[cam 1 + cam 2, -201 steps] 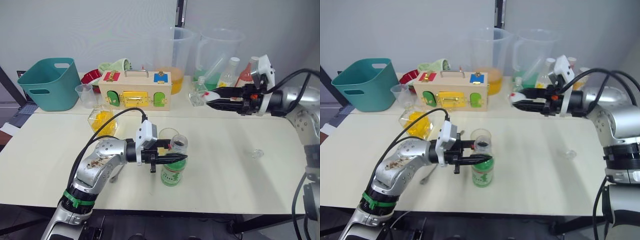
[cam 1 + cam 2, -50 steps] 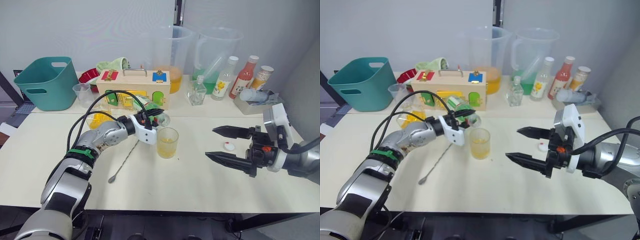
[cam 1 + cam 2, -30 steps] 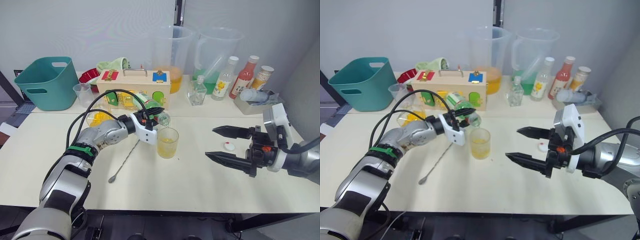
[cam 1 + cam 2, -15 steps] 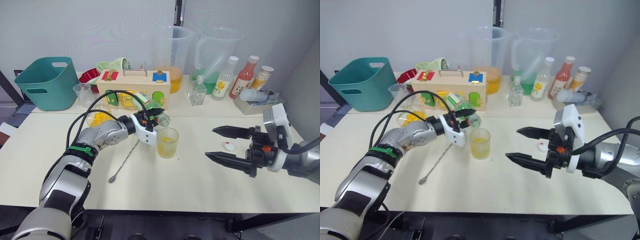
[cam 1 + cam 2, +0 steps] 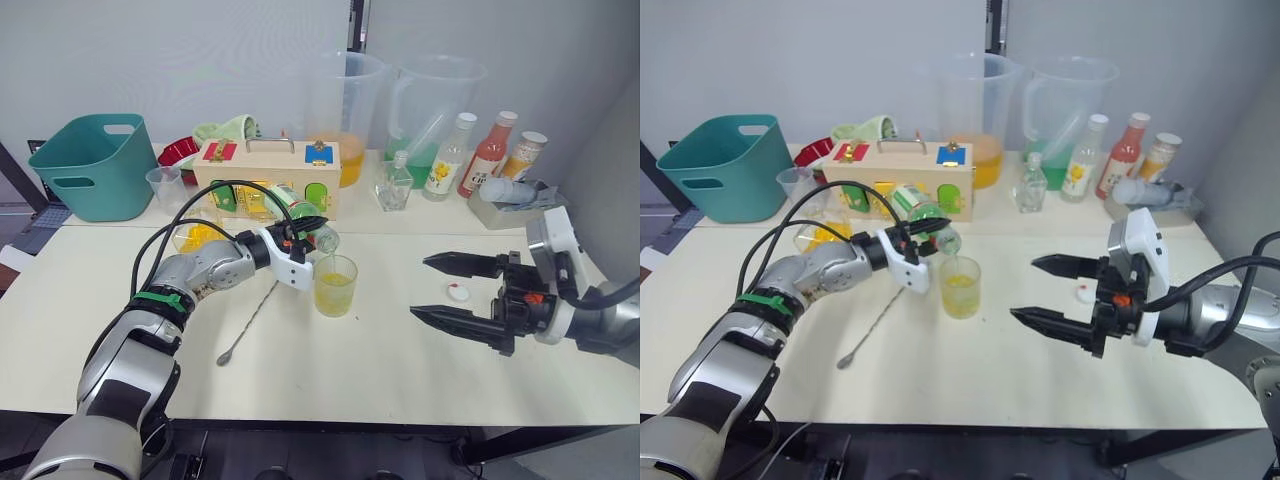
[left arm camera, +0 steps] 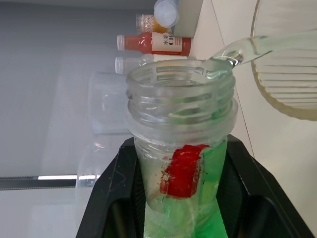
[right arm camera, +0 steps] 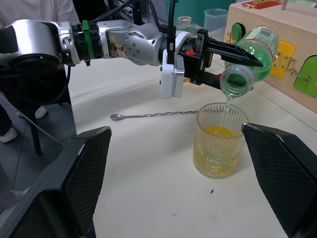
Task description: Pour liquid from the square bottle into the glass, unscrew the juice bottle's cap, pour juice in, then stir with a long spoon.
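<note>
My left gripper (image 5: 312,238) is shut on the juice bottle (image 5: 300,212), which is uncapped and tipped mouth-down over the glass (image 5: 335,285). A thin stream of pale green juice (image 7: 229,101) runs from the bottle's mouth (image 6: 181,87) into the glass, which holds yellow liquid. The long spoon (image 5: 250,320) lies on the table just left of the glass. The square bottle (image 5: 198,238) stands behind my left forearm, partly hidden. My right gripper (image 5: 420,288) hovers open at the right, apart from the glass. The white cap (image 5: 459,292) lies on the table beside it.
Along the back stand a teal basket (image 5: 95,165), a plastic cup (image 5: 168,190), a wooden latch box (image 5: 268,175), two big clear jugs (image 5: 345,110), a small flask (image 5: 392,185) and several bottles (image 5: 490,150). A grey tray (image 5: 505,205) sits at the far right.
Since the oldest frames my left gripper has lifted the bottle and tipped it over the glass, and my right arm has come down and opened, with the cap on the table. The last second shows almost no movement.
</note>
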`<state>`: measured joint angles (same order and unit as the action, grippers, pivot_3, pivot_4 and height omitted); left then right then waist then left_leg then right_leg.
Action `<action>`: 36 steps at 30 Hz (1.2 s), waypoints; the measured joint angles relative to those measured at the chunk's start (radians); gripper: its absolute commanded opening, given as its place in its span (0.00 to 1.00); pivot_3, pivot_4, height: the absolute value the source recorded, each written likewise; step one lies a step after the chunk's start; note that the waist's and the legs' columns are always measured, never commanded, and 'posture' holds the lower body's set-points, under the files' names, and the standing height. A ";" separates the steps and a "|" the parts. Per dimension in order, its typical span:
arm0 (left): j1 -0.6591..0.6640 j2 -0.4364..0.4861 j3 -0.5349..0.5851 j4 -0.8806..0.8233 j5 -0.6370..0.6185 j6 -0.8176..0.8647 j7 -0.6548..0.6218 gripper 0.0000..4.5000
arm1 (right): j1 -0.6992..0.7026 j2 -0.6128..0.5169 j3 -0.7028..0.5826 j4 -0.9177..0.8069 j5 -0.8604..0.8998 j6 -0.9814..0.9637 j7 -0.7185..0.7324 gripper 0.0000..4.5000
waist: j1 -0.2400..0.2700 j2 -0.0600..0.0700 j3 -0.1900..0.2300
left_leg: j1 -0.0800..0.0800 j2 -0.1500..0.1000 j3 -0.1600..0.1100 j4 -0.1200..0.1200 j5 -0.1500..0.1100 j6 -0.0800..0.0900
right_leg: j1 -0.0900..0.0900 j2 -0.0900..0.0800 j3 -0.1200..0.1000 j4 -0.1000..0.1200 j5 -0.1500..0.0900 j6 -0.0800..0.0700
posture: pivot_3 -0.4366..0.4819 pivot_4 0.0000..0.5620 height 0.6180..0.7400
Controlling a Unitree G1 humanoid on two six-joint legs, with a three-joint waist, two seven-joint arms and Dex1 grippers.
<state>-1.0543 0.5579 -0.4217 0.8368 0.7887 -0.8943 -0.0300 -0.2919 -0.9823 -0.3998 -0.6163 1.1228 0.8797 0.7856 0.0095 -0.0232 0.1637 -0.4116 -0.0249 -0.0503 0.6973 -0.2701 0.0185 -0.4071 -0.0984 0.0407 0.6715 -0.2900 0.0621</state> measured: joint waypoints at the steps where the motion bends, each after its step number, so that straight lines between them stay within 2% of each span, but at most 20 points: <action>1: 0.000 0.000 0.000 -0.002 0.000 0.000 0.000 0.33 | -0.004 0.000 0.002 0.001 0.000 0.000 0.001 0.99 | 0.000 0.000 0.000 | 0.000 0.000 0.000 0.000 0.000 0.000 | 0.000 0.000 0.000 0.000 0.000 0.000 | 0.48 0.27 1.00; 7: 0.001 -0.006 0.009 -0.002 -0.067 0.023 -0.050 0.33 | -0.005 0.000 0.023 0.016 -0.003 0.000 0.012 0.99 | 0.000 0.000 0.000 | 0.000 0.000 0.000 0.000 0.000 0.000 | 0.000 0.000 0.000 0.001 0.000 0.000 | 0.48 0.27 1.00; 13: 0.026 -0.016 0.056 -0.037 -0.222 0.059 -0.163 0.33 | -0.045 -0.002 0.043 0.038 -0.014 -0.001 0.027 0.99 | -0.004 0.000 0.000 | 0.000 0.000 0.000 0.001 0.000 0.000 | -0.001 0.000 0.000 0.002 0.000 0.000 | 0.48 0.27 1.00; 20: 0.097 -0.039 0.141 -0.209 -0.466 0.213 -0.345 0.33 | -0.088 -0.010 0.081 0.071 -0.041 -0.003 0.069 0.99 | -0.007 0.000 0.000 | 0.000 0.000 -0.001 0.002 0.000 0.000 | -0.001 0.000 0.000 0.003 0.000 0.000 | 0.48 0.27 1.00; 22: 0.127 -0.045 0.171 -0.281 -0.540 0.289 -0.399 0.33 | -0.102 -0.012 0.091 0.087 -0.046 -0.005 0.088 0.99 | -0.010 0.000 0.000 | 0.000 0.000 -0.001 0.002 0.000 0.000 | -0.001 0.000 0.000 0.003 0.000 0.000 | 0.48 0.27 1.00; 28: 0.223 -0.048 0.294 -0.562 -0.796 0.687 -0.533 0.33 | -0.191 -0.011 0.167 0.159 -0.086 -0.011 0.165 0.99 | -0.026 0.000 0.000 | 0.000 0.001 -0.001 0.002 0.000 0.000 | -0.002 0.001 0.000 0.004 0.000 0.000 | 0.48 0.27 1.00; 31: 0.283 -0.034 0.364 -0.723 -0.911 0.908 -0.552 0.33 | -0.253 -0.008 0.209 0.213 -0.114 -0.022 0.216 0.99 | -0.030 0.000 0.000 | 0.000 0.002 -0.001 0.002 0.000 0.000 | -0.002 0.001 0.000 0.005 0.000 0.000 | 0.48 0.27 1.00; 36: 0.421 0.039 0.534 -0.984 -1.079 1.272 -0.530 0.33 | -0.365 0.016 0.304 0.329 -0.181 -0.050 0.325 0.99 | -0.046 0.000 0.000 | 0.000 0.004 -0.001 0.002 0.000 -0.001 | -0.005 0.002 0.001 0.007 0.000 0.000 | 0.48 0.27 1.00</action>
<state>-0.6331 0.5972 0.1126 -0.1470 -0.2904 0.3781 -0.5597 -0.6572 -0.9665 -0.0961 -0.2872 0.9418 0.8294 1.1109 -0.0365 -0.0229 0.1635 -0.4113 -0.0208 -0.0513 0.6990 -0.2697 0.0177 -0.4117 -0.0968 0.0413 0.6789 -0.2900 0.0621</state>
